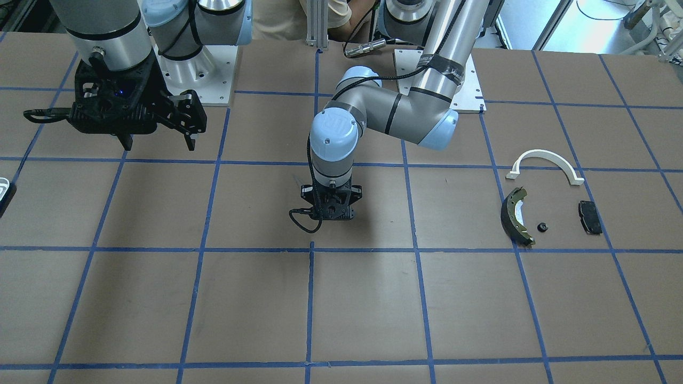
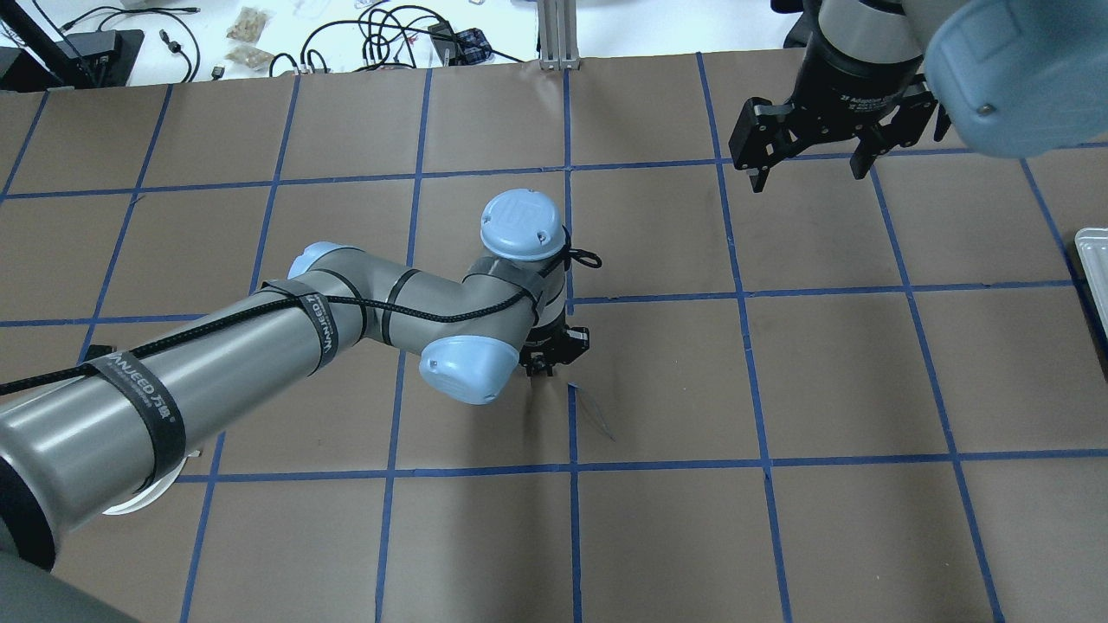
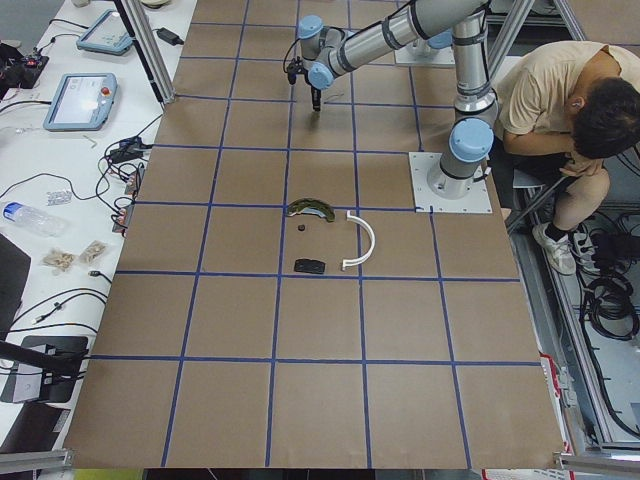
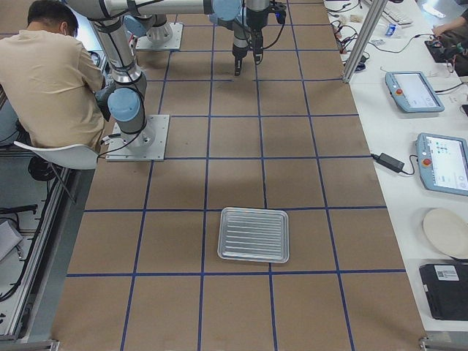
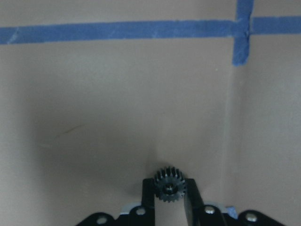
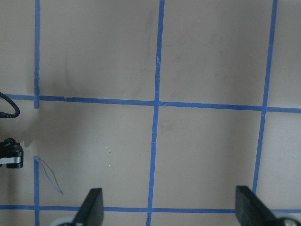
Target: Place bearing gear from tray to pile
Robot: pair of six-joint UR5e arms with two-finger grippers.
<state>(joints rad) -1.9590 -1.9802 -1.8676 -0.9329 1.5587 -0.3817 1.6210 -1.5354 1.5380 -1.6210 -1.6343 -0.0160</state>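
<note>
The left gripper (image 5: 169,187) pinches a small black toothed metal gear (image 5: 168,181) across its teeth, low at mid-table. It looks light, rigid and slippery, so that hold suits it. The right gripper (image 6: 167,205) hangs spread. The pile, a white half-ring arch (image 1: 544,157), an olive-and-black brake shoe (image 1: 514,216) and a flat black pad (image 1: 589,217), lies well apart.

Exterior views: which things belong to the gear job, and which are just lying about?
Job: bearing gear, shut in the left pincer; tray; the pile's white arch, brake shoe, black pad.
Lying about: tablet, water bottle, white plate on the side benches; right pincer, open, idle.
</note>
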